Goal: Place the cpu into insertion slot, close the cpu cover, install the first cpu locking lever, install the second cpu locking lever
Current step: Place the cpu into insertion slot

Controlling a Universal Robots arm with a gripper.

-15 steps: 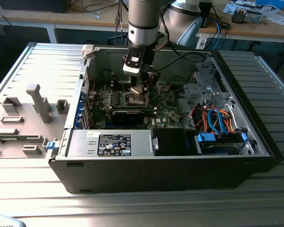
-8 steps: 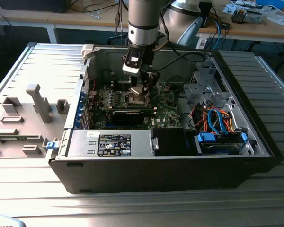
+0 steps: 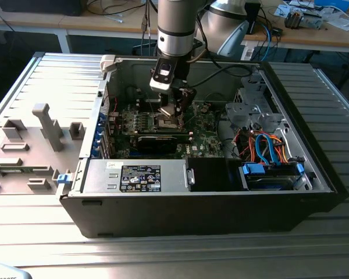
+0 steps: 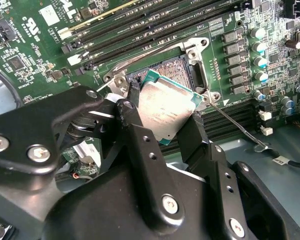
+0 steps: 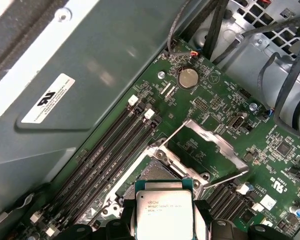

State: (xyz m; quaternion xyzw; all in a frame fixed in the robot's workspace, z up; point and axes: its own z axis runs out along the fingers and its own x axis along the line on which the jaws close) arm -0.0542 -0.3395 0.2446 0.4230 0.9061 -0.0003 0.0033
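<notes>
The cpu [image 4: 166, 111], a flat square chip with a silver-grey top, sits tilted between the fingers of my gripper [image 4: 162, 120], which is shut on its two edges. It hovers just above the open insertion slot [image 4: 176, 75] on the green motherboard. In the first wrist view the cpu [image 5: 162, 210] is in the gripper [image 5: 164, 216], close over the slot [image 5: 152, 174]. The cpu cover [image 5: 221, 143], a silvery frame with a square window, stands swung up beside the slot. A thin wire locking lever [image 4: 238, 126] sticks out, unlatched. The exterior view has the gripper [image 3: 173, 109] low inside the computer case.
Dark memory slots [image 5: 115, 145] run alongside the socket. The case wall [image 5: 90, 65] is close on one side. A power supply [image 3: 136, 176] fills the case front, and a drive cage with blue and orange cables [image 3: 267, 151] is at the exterior view's right. A grey fixture plate [image 3: 29, 145] lies outside, left.
</notes>
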